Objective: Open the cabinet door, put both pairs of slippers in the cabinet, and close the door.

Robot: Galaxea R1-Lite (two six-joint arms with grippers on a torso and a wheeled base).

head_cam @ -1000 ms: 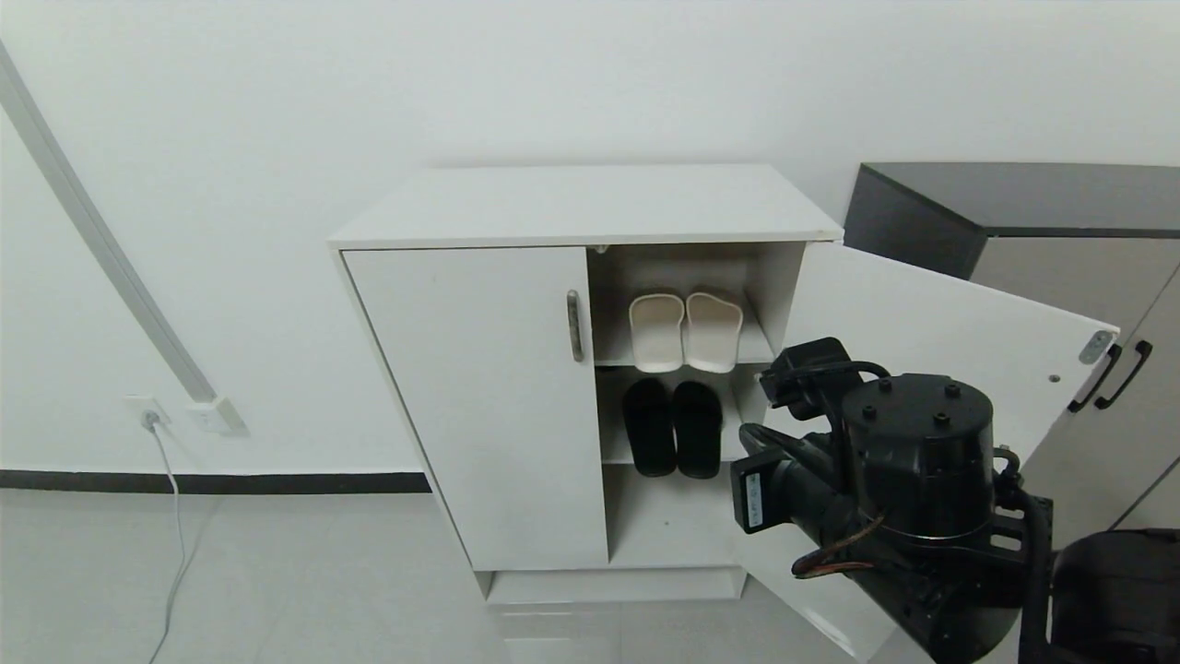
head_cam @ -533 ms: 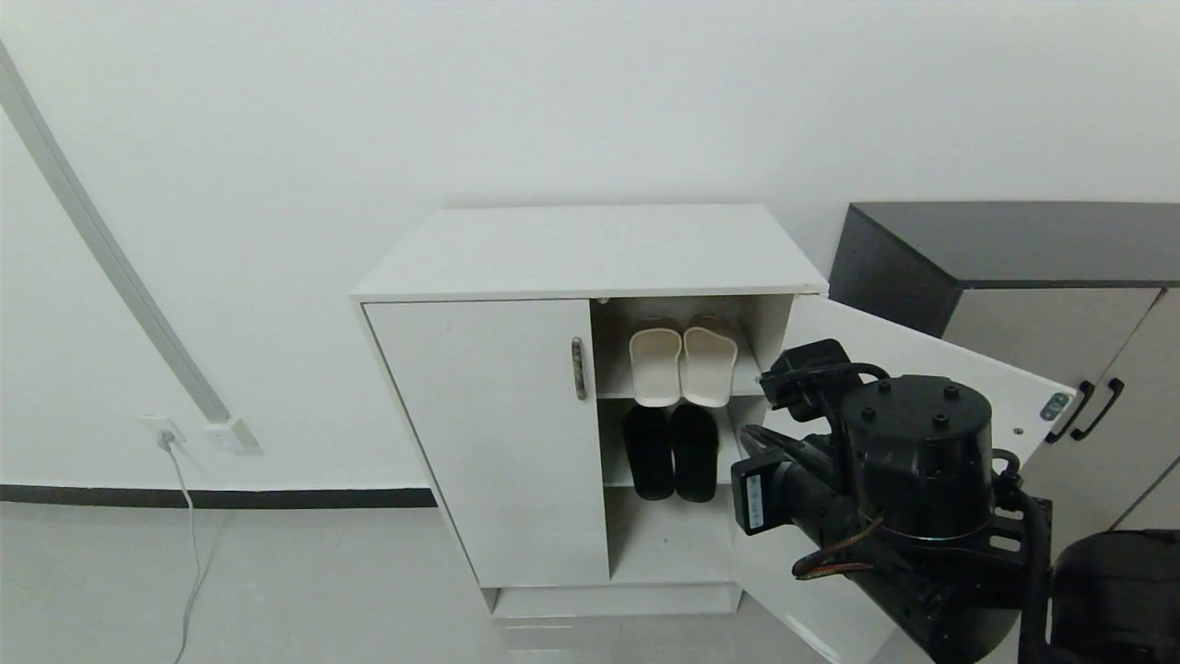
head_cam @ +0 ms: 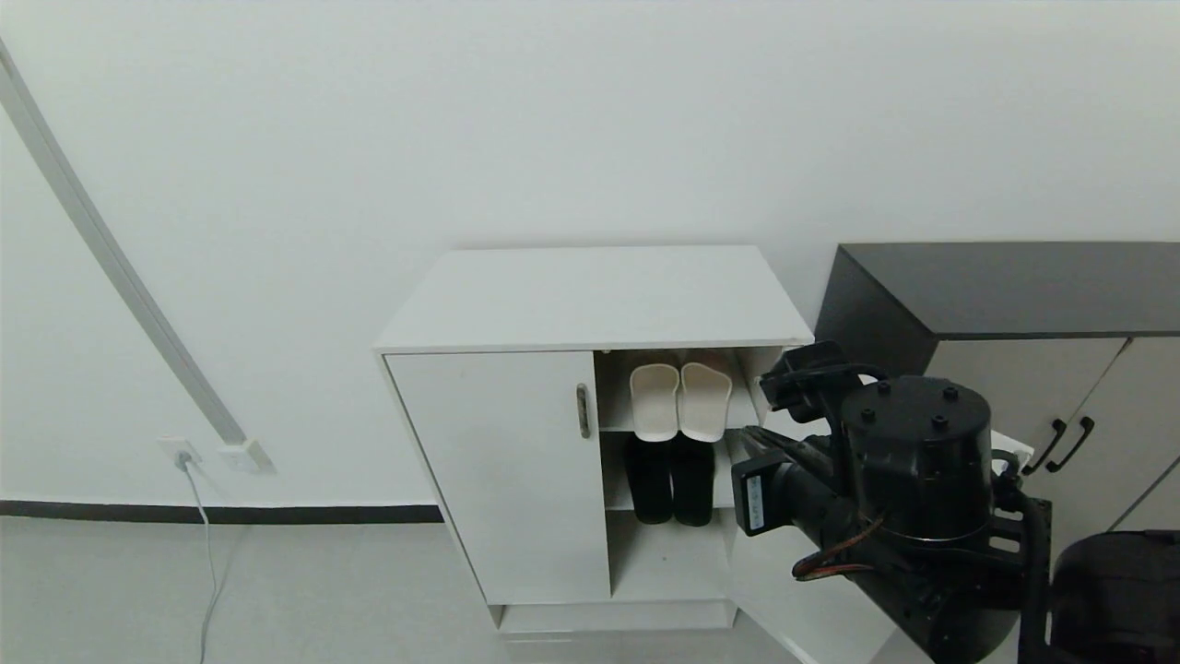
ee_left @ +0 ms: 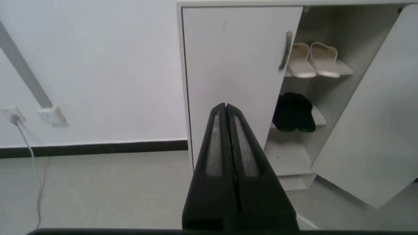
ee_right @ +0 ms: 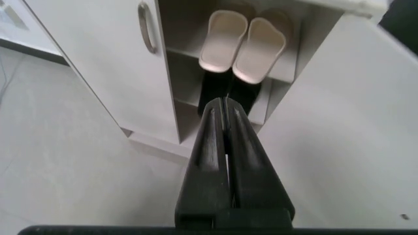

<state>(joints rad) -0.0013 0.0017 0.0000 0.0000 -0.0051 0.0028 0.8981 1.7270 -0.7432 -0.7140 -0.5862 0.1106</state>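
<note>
Pressing both fingers flat together with nothing between them, the left gripper hangs well apart from the cabinet, pointing toward its left half. Right gripper: fingers likewise closed to a hairline gap, holding nothing, near the open right half and aimed at the shelves.

Cabinet: white, flat-topped, two-doored, standing against the far wall.
- Left door: closed, with a metal handle upright at its inner edge.
- Right door: swung wide open toward the near right.
- Upper shelf: one pair of cream slippers, side by side and touching, heels at the shelf's front edge.
- Middle shelf: one pair of black slippers, side by side, directly below the cream pair.

Surroundings:
- Floor: pale grey tile.
- Far wall: white, with a dark skirting strip along its foot.
- Slanted grey conduit running down the wall at left to a wall socket, from which a cable trails to the floor.
- Second cabinet just right of the white one: dark top, grey doors, black handles.
</note>
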